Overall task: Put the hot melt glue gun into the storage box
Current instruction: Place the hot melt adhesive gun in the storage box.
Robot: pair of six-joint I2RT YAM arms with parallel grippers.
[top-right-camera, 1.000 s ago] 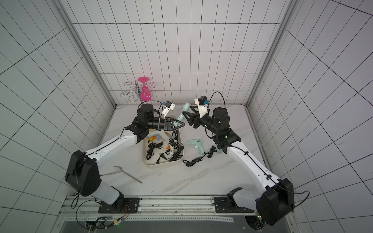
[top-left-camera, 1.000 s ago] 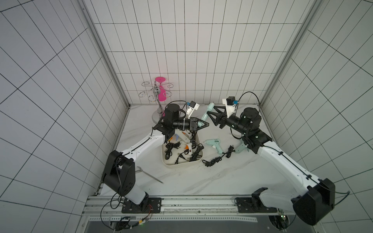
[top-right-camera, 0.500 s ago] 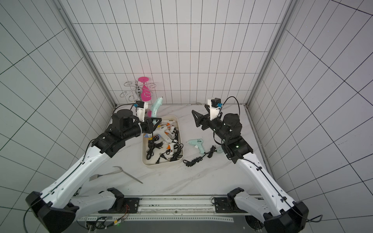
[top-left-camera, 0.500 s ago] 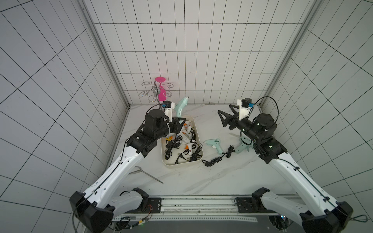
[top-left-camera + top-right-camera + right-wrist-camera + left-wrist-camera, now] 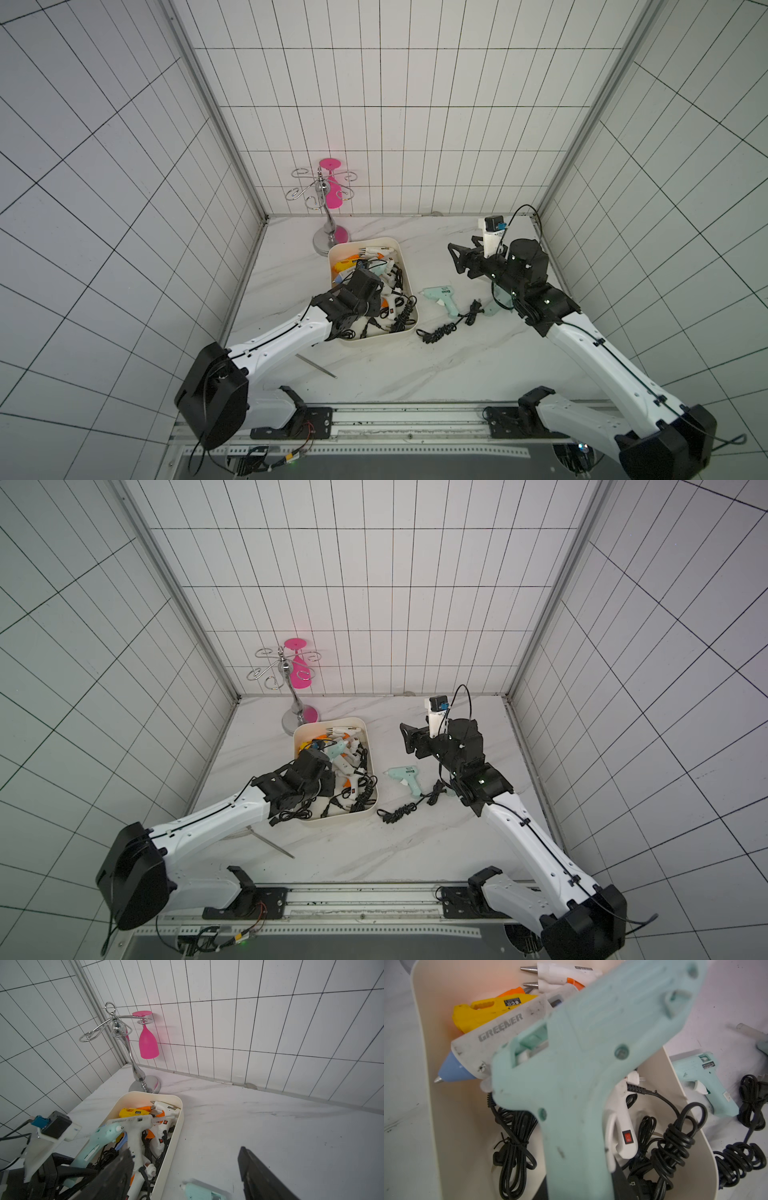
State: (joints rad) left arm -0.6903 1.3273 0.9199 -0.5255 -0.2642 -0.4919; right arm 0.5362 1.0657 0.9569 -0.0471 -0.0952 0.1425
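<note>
White-tiled walls enclose a marble tabletop point(image 5: 374, 382); take every position below from the storage box point(image 5: 386, 336).

1. Storage box: it lies flat on the tabletop. Inside it you have a yellow glue gun point(image 5: 483, 1012), a white glue gun marked GREENER point(image 5: 500, 1030), further white guns and tangled black cords.
2. Left gripper point(image 5: 71, 1171): clamped on the handle of the held mint glue gun point(image 5: 581, 1053). That gun sits over the box interior, above the guns already inside. Whether it touches them cannot be told.
3. Right gripper point(image 5: 185, 1150): jaws spread wide with nothing between them. It hangs in the air beside the box on the right arm's side, clear of it.
4. Second mint glue gun point(image 5: 440, 297): it lies on the tabletop outside the box, just beside it on the right arm's side. Its coiled black cord point(image 5: 440, 330) trails along the tabletop beside it.
5. Chrome glass rack point(image 5: 328, 232): it stands just behind the far end of the box, with a pink glass point(image 5: 332, 195) hanging upside down from it.
</note>
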